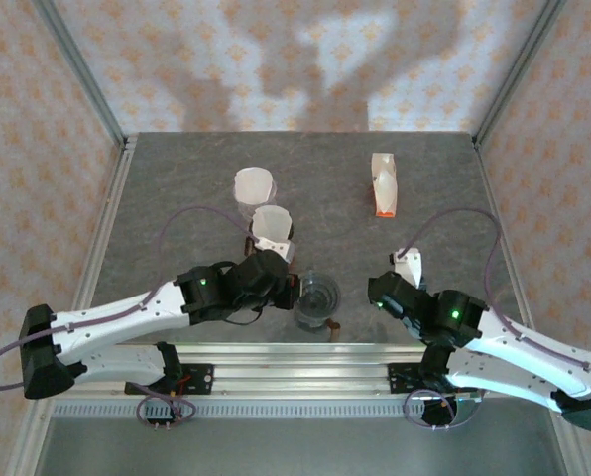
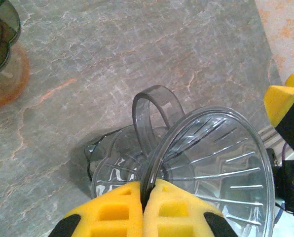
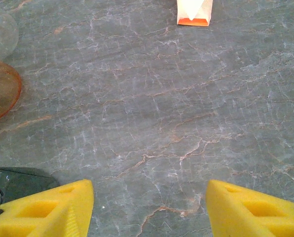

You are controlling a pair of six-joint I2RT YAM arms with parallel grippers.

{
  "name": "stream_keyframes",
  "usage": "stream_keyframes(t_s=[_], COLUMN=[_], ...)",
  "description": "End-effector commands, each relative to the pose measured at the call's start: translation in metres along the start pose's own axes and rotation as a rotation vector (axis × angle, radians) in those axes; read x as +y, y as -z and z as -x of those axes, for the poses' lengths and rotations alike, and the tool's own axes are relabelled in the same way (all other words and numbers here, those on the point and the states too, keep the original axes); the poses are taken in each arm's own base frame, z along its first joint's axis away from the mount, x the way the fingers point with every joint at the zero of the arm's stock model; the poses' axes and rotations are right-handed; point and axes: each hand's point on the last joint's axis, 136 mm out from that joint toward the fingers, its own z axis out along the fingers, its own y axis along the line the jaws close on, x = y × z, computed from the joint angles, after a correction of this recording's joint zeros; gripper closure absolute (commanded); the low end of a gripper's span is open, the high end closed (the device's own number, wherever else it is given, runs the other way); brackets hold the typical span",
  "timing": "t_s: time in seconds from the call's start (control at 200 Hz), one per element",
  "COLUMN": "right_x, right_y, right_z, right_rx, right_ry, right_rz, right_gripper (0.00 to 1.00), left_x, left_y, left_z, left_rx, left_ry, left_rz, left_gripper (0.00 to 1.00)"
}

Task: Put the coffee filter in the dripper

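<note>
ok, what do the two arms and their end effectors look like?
The left arm and right arm match: white link shells, black joint housings with a green light, and a lilac cable looping along each. The left end effector and right end effector have yellow wedge fingers with moulded square pockets.

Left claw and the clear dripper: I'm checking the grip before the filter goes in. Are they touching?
Touching. In the left wrist view the left claw is shut on the rim of the dripper, with no gap.
</note>
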Motion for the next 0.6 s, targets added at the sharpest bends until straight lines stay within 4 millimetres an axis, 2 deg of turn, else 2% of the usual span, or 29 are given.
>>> stream_keyframes(t_s=[0.0, 0.596], right_x=[-0.011, -0.011], right_y=[0.000, -0.001], right_z=[0.001, 0.000], right_rx=[-0.021, -0.019], right_ry=[-0.007, -0.005], right_rz=[-0.044, -0.044], right_gripper=[0.38, 0.38], left_x=[-0.014, 0.014], left_y=[-0.002, -0.007], left_z=[0.013, -0.004], left_rx=[-0.036, -0.002], left_ry=[0.033, 0.059], left_rz=[-0.072, -0.005], left_gripper=[1.00, 1.00])
